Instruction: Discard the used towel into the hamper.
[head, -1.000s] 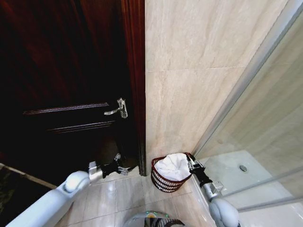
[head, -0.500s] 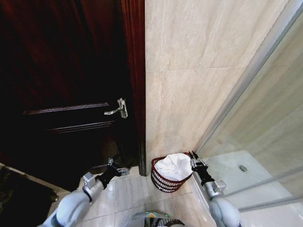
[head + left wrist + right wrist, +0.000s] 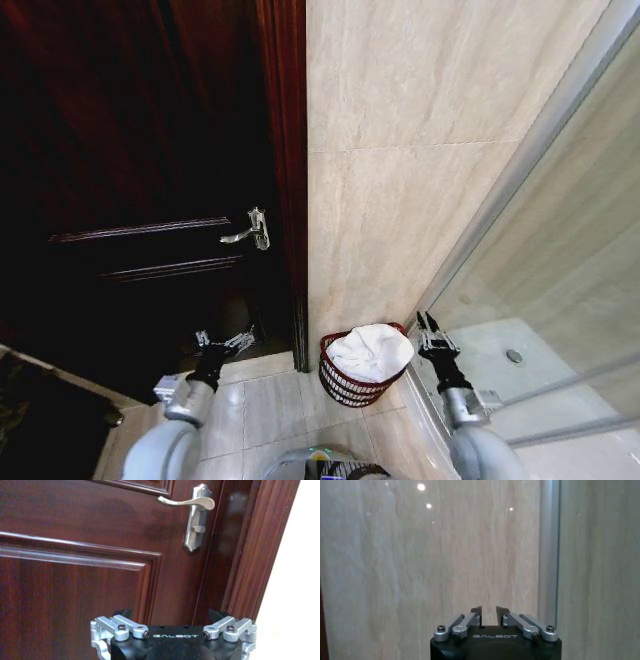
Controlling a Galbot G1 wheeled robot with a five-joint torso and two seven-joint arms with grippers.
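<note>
**White towel lying in the hamper, both grippers empty**

The word "GALBOT" is printed in pale letters on the black body of each gripper, readable in both wrist views.

One hamper (image 3: 358, 379) stands on the pale tiled floor (image 3: 262, 415), in the corner where the beige stone wall (image 3: 400, 200) meets the dark wooden door frame (image 3: 284, 180). It is a small round basket of dark reddish-brown open weave, with horizontal rings and a rim that flares slightly. One white towel (image 3: 370, 352) lies crumpled inside it, heaped above the rim and covering most of the opening.

The right gripper (image 3: 433, 329) is held just to the right of the hamper, close to the towel but clear of it, pointing about level toward the wall beside the metal edge of the glass shower screen (image 3: 540, 260). Its fingers (image 3: 477, 611) stand close together with a narrow gap between the tips, holding nothing.

The left gripper (image 3: 222, 342) is low in front of the dark wooden door (image 3: 140, 200), well apart from the hamper. Its fingers (image 3: 123, 613) are spread wide and it holds nothing. One silver lever handle (image 3: 192, 510) on a long plate is mounted on the door above it.
</note>
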